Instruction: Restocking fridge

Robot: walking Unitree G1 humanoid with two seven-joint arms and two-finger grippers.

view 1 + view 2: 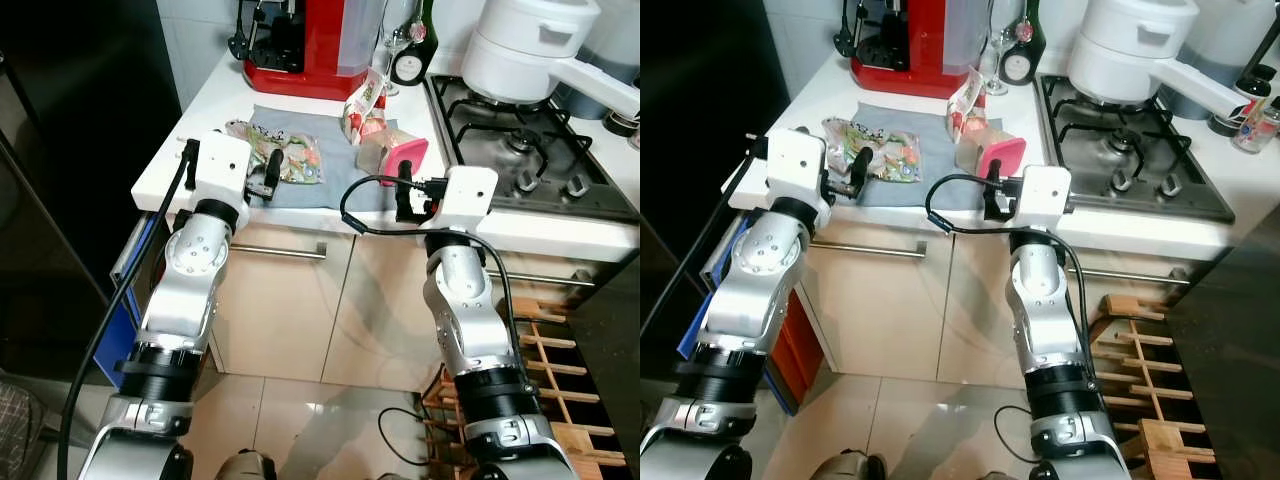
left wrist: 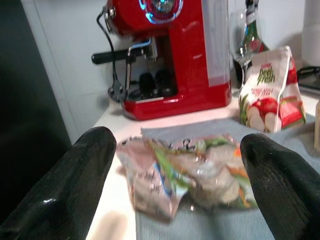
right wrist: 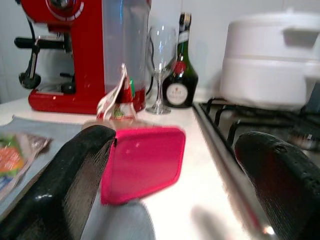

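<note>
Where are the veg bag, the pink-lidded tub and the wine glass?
veg bag [image 2: 192,172]: left wrist view, middle of the clear bag.
pink-lidded tub [image 3: 142,162]: right wrist view, centre of the pink lid.
wine glass [image 3: 161,50]: right wrist view, on the bowl.

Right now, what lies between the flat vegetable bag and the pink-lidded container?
In the left eye view, bare grey cloth separates the vegetable bag from the pink-lidded container; the upright pouch stands behind.
</note>
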